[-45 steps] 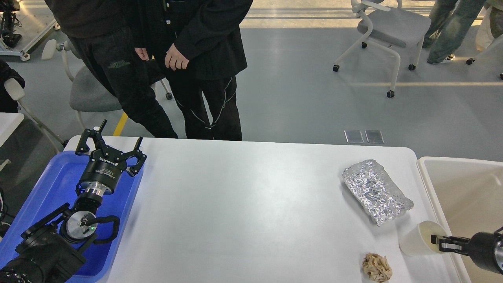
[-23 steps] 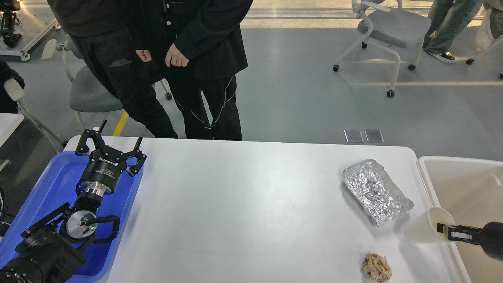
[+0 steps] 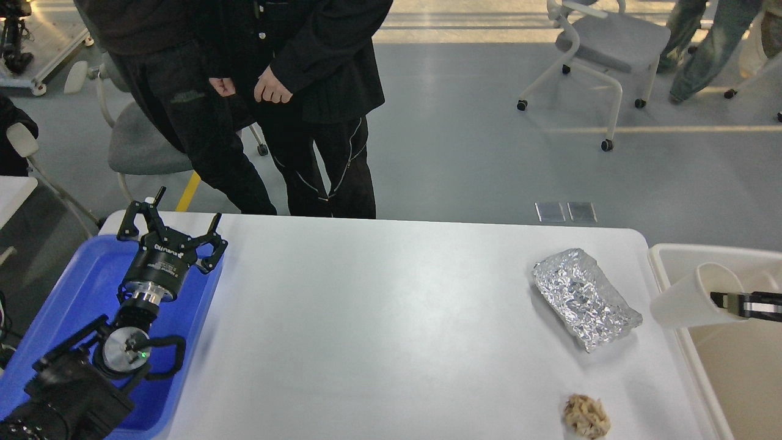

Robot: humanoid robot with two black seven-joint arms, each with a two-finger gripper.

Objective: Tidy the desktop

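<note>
Our right gripper (image 3: 721, 299) jaws pinch the paper cup (image 3: 687, 296) rim, cup tilted over the bin (image 3: 666, 260) edge. Left gripper (image 3: 173, 220) jaws wide above the blue tray (image 3: 79, 275). Foil (image 3: 583, 297) and crumpled paper (image 3: 586, 416) on the worktop (image 3: 379, 318).

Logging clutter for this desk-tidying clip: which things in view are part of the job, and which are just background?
Part of the job:
desktop
paper cup, held by the right gripper over the cream bin
foil packet
crumpled brown paper
blue tray, under the open left gripper

Just background:
bystanders
office chair
</note>
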